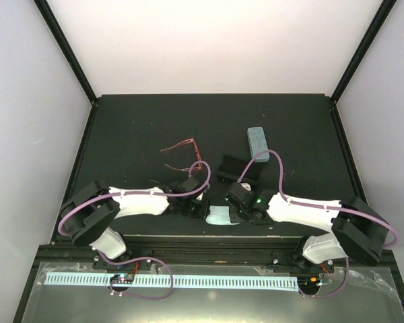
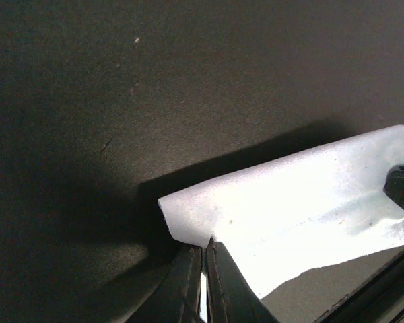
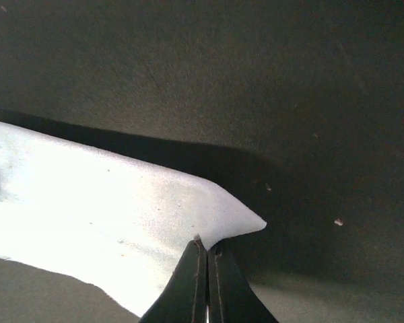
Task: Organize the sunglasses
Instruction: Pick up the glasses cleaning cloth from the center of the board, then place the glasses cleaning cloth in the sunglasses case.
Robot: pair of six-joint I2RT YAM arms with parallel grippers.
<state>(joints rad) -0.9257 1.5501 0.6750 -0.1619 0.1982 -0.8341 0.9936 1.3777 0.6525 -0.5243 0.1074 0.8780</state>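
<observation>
a matte black counter point(image 1: 141, 128), flecked with pale specks, fills the enclosure. plain walls close it in: the back wall point(image 1: 215, 40) is brightest, the left wall point(image 1: 20, 134) and right wall point(image 1: 390, 121) greyer. black posts point(image 1: 64, 47) rise from the far corners. a black rail point(image 1: 209, 245) runs along the near edge, with a pale slotted strip point(image 1: 188, 280) just nearer.

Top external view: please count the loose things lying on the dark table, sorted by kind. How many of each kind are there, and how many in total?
Red wire-framed sunglasses: 1
Pale blue oblong case: 1
Black oblong case, partly under the right arm: 1
Light blue cleaning cloth: 1
Total: 4
</observation>
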